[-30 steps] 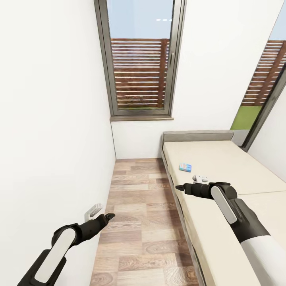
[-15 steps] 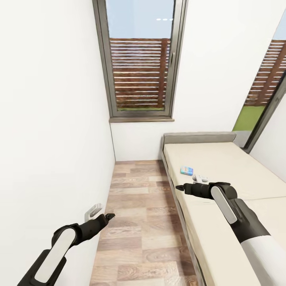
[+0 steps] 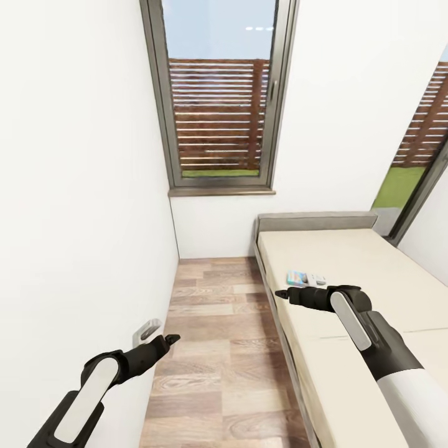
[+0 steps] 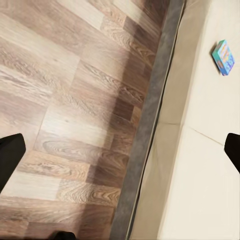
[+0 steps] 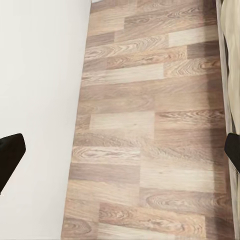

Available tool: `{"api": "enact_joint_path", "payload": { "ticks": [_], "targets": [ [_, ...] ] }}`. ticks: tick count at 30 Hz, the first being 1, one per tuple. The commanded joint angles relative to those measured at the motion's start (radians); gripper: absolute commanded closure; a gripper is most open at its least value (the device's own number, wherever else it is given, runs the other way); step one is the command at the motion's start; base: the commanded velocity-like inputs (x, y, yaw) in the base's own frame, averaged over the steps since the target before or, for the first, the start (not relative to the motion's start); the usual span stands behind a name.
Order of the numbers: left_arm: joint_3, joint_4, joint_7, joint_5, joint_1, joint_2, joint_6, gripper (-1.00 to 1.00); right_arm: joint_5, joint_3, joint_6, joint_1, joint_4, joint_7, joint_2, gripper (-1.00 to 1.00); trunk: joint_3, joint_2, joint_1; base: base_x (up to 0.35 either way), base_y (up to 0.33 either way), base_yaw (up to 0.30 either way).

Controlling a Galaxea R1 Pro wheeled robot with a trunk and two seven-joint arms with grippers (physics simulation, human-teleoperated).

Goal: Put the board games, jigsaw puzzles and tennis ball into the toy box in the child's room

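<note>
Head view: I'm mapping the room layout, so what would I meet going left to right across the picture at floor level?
White wall → left gripper → wood-plank floor → right gripper → beige bed.

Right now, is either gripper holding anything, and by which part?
Nothing is held. The left gripper and right gripper are both open and empty; the light-blue board game lies on the bed.
</note>
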Motion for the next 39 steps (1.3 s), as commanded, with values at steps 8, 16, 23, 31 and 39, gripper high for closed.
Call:
{"api": "enact_joint_path", "payload": {
  "ticks": [8,16,23,31,39],
  "targets": [
    [-0.002,-0.001,0.010,0.010,-0.001,0.001,0.000,-1.00,0.005,0.001,0.003,-0.001,-0.001,0.005,-0.001,-1.00,-0.002,-0.002,0.001,0.330,0.000,0.000],
    [-0.002,-0.001,0.010,0.010,-0.001,0.001,0.000,-1.00,0.005,0.001,0.003,-0.001,-0.001,0.005,-0.002,-1.00,-0.002,-0.002,0.001,0.331,0.000,0.000],
    [-0.002,-0.001,0.010,0.010,-0.001,0.001,0.001,-1.00,0.005,0.001,0.003,-0.001,-0.001,0.005,-0.001,-1.00,-0.002,-0.002,0.001,0.330,0.000,0.000],
    [-0.002,-0.001,0.010,0.011,-0.001,0.001,0.001,-1.00,0.005,0.001,0.003,-0.001,-0.001,0.005,-0.001,-1.00,-0.002,-0.002,0.001,0.328,0.000,0.000],
    [-0.002,-0.001,0.010,0.011,-0.001,0.001,0.001,-1.00,0.005,0.001,0.003,-0.002,-0.001,0.005,-0.002,-1.00,-0.002,-0.002,0.001,0.328,0.000,0.000]
  ]
}}
